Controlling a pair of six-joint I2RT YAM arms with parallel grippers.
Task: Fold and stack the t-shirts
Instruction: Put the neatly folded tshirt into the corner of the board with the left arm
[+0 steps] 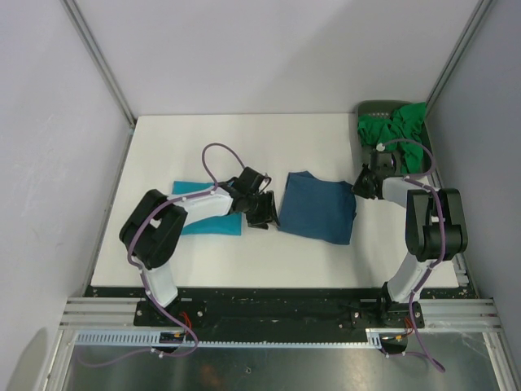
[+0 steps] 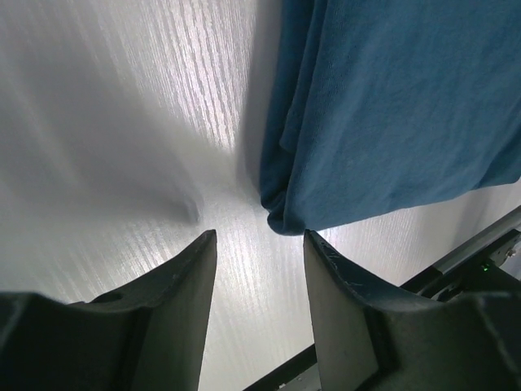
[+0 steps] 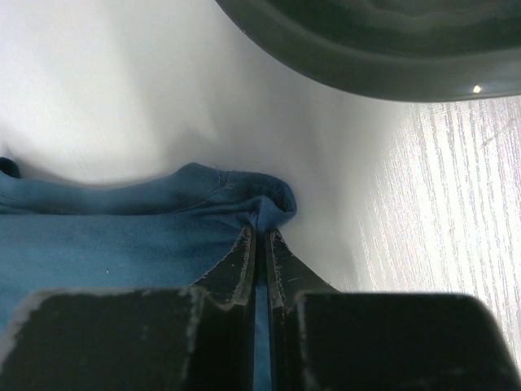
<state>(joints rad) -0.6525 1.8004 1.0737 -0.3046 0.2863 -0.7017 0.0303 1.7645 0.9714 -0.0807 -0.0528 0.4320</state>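
The blue shirt (image 1: 316,208) is lying loosely folded near the middle of the worktop (image 1: 244,138), its layers uneven and its edges rumpled. The right gripper (image 3: 260,236) is pinching a bunched hem at the shirt's right far corner, its jaws closed almost together with cloth showing between them. The left gripper (image 2: 259,236) is hovering low just beside the shirt's left near corner, its jaws standing apart and holding nothing. The main risk, as I am judging it, is that the right pinch is taking only the top fold or a thin lip of hem, so a pull could slip off or drag one layer and undo the fold. With the left side not held, the whole shirt could also slide across the smooth worktop instead of folding. A turquoise shirt (image 1: 203,226) is lying folded towards the left edge, partly under the left arm, so that arm is covering the likely stacking spot. Green shirts (image 1: 395,130) are heaped in a tray (image 1: 370,106) at the far right corner, and the tray's rim is sitting close beyond the right gripper, leaving little room to swing that way.
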